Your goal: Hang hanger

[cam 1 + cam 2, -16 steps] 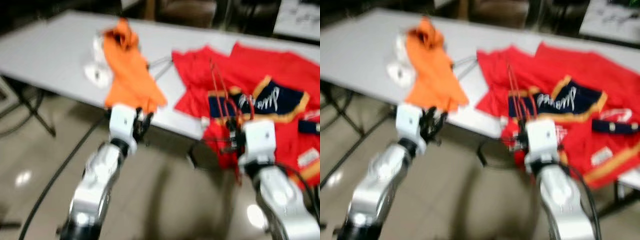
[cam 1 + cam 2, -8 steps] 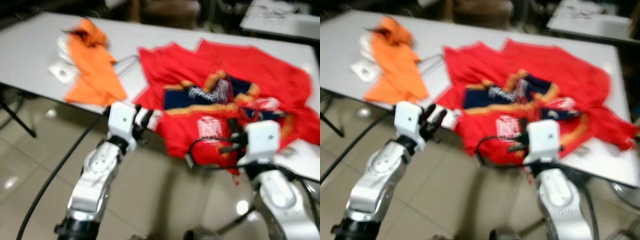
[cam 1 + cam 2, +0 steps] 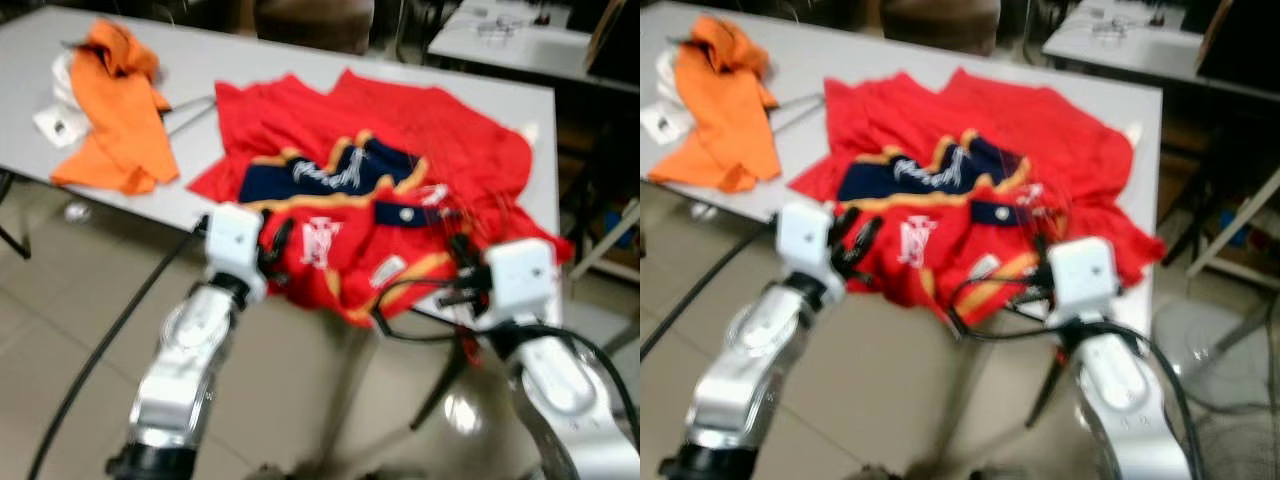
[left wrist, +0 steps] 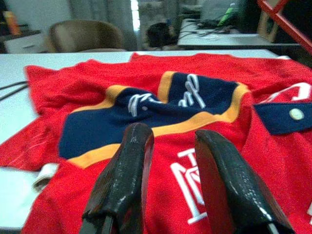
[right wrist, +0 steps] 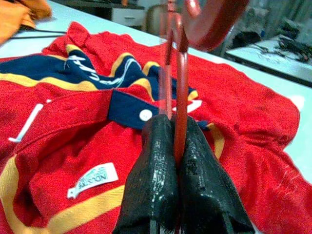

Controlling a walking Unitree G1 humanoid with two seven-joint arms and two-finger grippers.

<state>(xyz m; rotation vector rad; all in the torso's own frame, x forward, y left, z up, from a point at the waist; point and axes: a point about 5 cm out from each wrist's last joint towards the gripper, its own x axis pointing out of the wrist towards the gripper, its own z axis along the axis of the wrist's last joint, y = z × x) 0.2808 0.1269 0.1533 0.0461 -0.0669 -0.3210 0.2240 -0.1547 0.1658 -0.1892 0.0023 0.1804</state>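
grey worktop (image 3: 200,60) carries a red jersey (image 3: 400,130). right hand (image 5: 176,146) pinches the red hanger (image 5: 180,73) at 5 o'clock; left hand (image 4: 170,161) gapes empty. risk: thin wire slipping out, snagging cloth.

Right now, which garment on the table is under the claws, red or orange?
The red jersey with the navy-and-gold panel; both the left claw and right claw point at it. The orange garment lies off at the table's left end.
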